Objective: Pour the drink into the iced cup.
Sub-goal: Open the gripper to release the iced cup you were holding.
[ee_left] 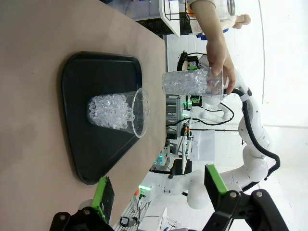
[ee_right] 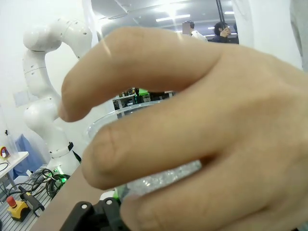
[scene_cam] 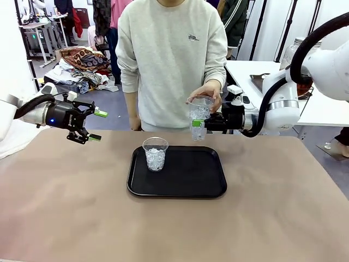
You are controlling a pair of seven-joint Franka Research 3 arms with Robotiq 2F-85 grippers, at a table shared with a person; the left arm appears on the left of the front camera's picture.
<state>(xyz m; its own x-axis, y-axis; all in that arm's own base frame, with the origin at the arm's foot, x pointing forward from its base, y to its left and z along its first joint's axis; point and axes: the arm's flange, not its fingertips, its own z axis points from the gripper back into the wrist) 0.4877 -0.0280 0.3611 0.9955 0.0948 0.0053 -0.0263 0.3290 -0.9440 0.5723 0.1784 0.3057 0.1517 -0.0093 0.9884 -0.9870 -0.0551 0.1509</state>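
Starting at the left, the left gripper (scene_cam: 98,125) hovers above the bare table (scene_cam: 65,207), well clear of everything, its jaws spread wide and holding nothing.

At centre, a black tray (scene_cam: 191,174) lies flat on the table. One iced cup (scene_cam: 155,155) stands upright on the tray's left side, untouched.

Right of centre, a second iced cup (scene_cam: 199,109) is held upright in the air beyond the tray's far edge. A person's hand (scene_cam: 210,90) grips it from above at the rim. The right gripper (scene_cam: 199,124) comes in level from the right, its jaws pressed onto the cup's lower wall, a green pad showing on the clear plastic. Both hold it at once, so this reads as a handover in progress.

At far right, a glass jar (scene_cam: 293,52) stands on a white side table behind the right arm. The drink is judged to be in it, though the arm hides the contents.

Relation governing the next move: the jar lies to the right of and behind the right gripper, well apart from either cup. The right arm is much the nearer but is occupied.
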